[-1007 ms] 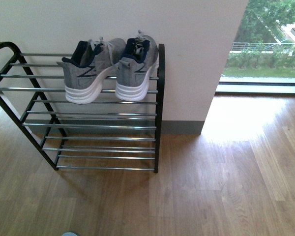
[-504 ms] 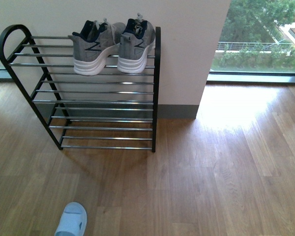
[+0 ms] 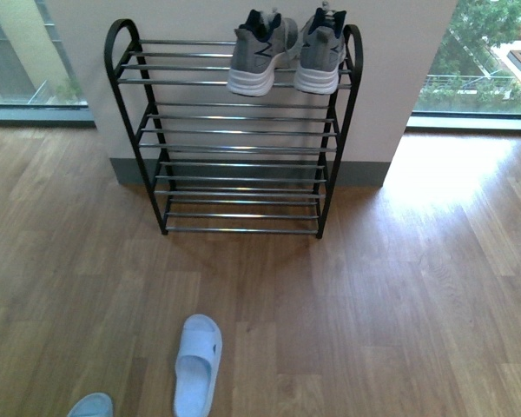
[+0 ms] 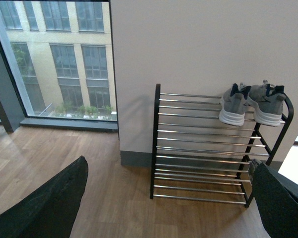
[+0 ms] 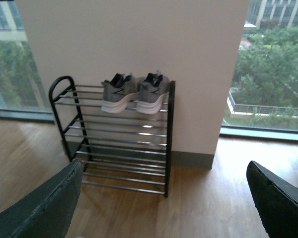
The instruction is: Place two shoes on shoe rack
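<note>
Grey mesh sneakers (image 3: 260, 61) are parked on the shoe rack (image 3: 243, 230), top shelf, right end, heels toward us. Left gripper (image 4: 169, 166) and right gripper (image 5: 165, 163) hang spread wide and empty, well back, neither clearly nearer.

**Front view: top tier loaded**

We see a four-tier shoe rack (image 3: 243, 163), black frame with chrome bars, standing on a wooden floor (image 3: 399, 295) against a white wall (image 3: 200, 17). On its top shelf, toward the right end, a grey shoe (image 3: 259, 59) and a second grey shoe (image 3: 321, 56) sit side by side, white-soled heels toward us. A pale blue slipper (image 3: 198, 365) lies well in front of the rack. Another slipper (image 3: 90, 406) is cut off by the lower edge.
</note>
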